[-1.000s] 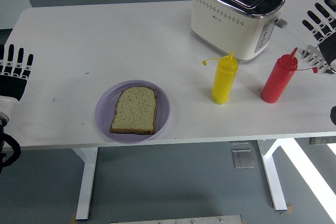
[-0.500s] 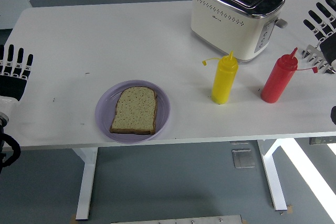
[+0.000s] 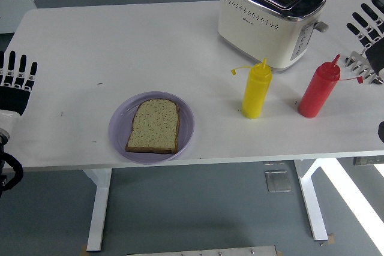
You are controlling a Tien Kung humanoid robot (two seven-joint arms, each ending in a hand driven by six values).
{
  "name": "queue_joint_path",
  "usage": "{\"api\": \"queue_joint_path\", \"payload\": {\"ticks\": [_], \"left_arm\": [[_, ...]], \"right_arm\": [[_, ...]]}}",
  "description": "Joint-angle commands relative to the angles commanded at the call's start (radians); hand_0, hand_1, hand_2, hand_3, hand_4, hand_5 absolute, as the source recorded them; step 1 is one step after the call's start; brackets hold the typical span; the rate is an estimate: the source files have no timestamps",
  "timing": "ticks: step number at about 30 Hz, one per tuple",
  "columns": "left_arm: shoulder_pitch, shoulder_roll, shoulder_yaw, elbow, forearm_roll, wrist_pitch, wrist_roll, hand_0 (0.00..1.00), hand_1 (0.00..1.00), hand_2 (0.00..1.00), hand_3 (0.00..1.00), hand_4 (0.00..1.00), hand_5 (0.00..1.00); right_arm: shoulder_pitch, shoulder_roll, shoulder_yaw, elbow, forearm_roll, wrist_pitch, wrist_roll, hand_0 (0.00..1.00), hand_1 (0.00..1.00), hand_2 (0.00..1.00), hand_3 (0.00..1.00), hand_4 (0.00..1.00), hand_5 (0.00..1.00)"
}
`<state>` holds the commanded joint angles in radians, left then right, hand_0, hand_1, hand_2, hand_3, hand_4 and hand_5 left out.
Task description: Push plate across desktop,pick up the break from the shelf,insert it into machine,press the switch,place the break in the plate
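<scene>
A slice of seeded bread (image 3: 154, 126) lies flat on a lilac plate (image 3: 117, 133) near the table's front edge. The cream toaster (image 3: 269, 16) stands at the back right with both slots showing nothing inside and its lever (image 3: 321, 26) on the right end. My left hand (image 3: 15, 79) hovers at the left edge, fingers straight and spread, holding nothing. At the right edge my right hand (image 3: 367, 26) is also spread, well apart from the toaster. A metal rack (image 3: 361, 68) sits just below that hand.
A yellow squeeze bottle (image 3: 257, 89) and a red squeeze bottle (image 3: 319, 88) stand upright in front of the toaster. The white table's near edge (image 3: 198, 162) runs just below the plate.
</scene>
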<state>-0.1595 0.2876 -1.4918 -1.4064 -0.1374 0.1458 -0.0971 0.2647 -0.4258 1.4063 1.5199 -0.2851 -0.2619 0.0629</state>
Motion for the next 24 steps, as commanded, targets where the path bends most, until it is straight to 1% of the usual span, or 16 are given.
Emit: {"api": "queue_joint_path", "payload": {"ticks": [24], "left_arm": [[0.003,-0.001,-0.001,-0.002,-0.007,-0.004,0.005,0.831,0.776,0.768,0.813,0.814,0.969]], "right_arm": [[-0.006,0.002,0.004,-0.001,0.006,0.004,-0.001,0.757,0.719,0.697,0.717,0.766,0.450]]}}
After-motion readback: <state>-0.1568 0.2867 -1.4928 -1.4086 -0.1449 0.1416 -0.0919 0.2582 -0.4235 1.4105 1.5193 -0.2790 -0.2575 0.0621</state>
